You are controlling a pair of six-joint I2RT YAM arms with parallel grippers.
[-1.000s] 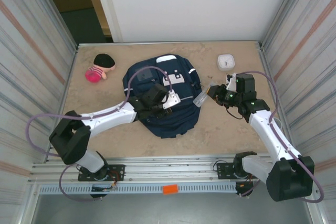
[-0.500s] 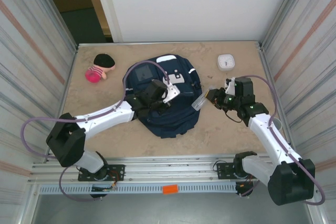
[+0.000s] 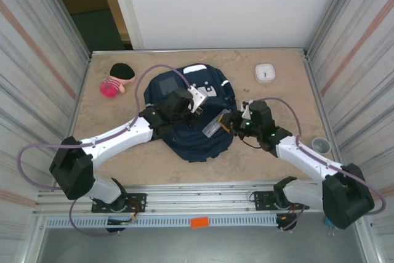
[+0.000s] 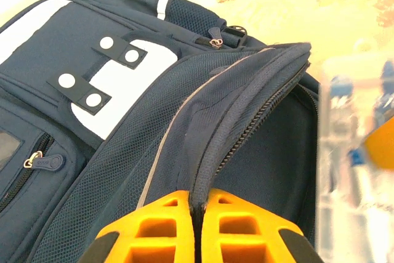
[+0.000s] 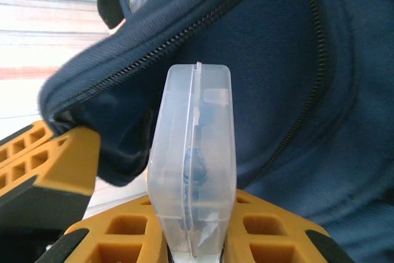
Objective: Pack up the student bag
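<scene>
The student bag (image 3: pixel 196 143) lies mid-table with its front pocket facing up, its long axis running from the far edge toward the arm bases. Your left gripper (image 4: pixel 198 217) is pinched tight on the bag's zipper rim, holding it raised. Your right gripper (image 5: pixel 194 244) clamps a clear plastic case (image 5: pixel 192 164) edge-up at the bag's open mouth.

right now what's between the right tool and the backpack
a clear case, gripped upright in the right tool, its far end close to the backpack's unzipped opening. the right wrist view shows this; whether the case touches the fabric is unclear.
</scene>
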